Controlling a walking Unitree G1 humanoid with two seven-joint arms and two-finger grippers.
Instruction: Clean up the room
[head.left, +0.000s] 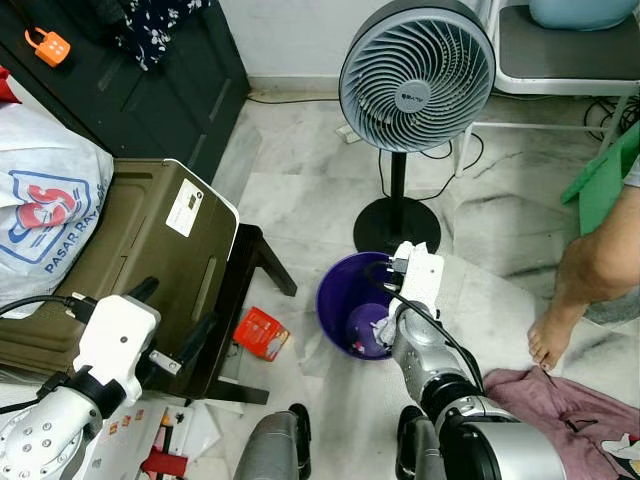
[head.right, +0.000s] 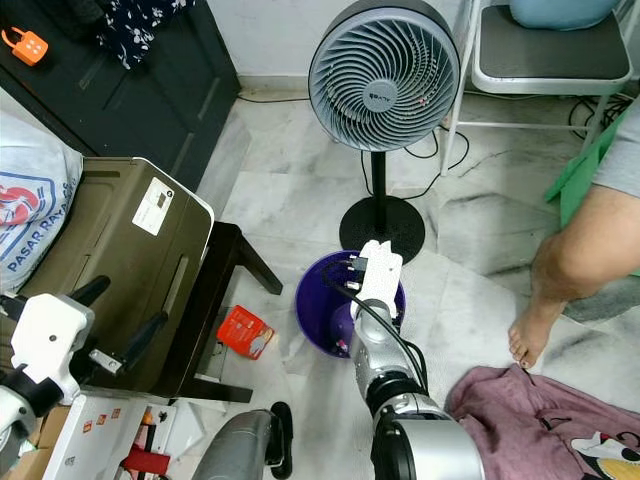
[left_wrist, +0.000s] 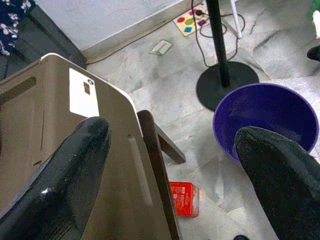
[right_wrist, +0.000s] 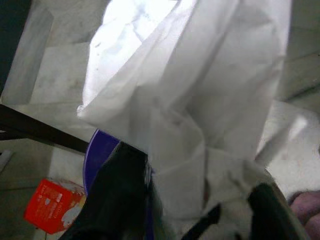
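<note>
Near left, the left gripper (head.left: 172, 318) hangs released by the olive case. The right gripper (head.left: 383, 322) grasps crumpled white paper (right_wrist: 190, 100) over the round purple plastic bin (head.left: 338, 292); next, likely release it inside.

Head pair looks down; wrist cameras close; all share purple bin (head.left: 350, 300).

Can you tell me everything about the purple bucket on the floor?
The purple bucket is round, open-topped, and looks like smooth plastic. It stands upright on the pale marble floor, just in front of the fan's black base and beside the dark stool leg. The right gripper holds crumpled white paper over its opening. A red packet lies nearby.
</note>
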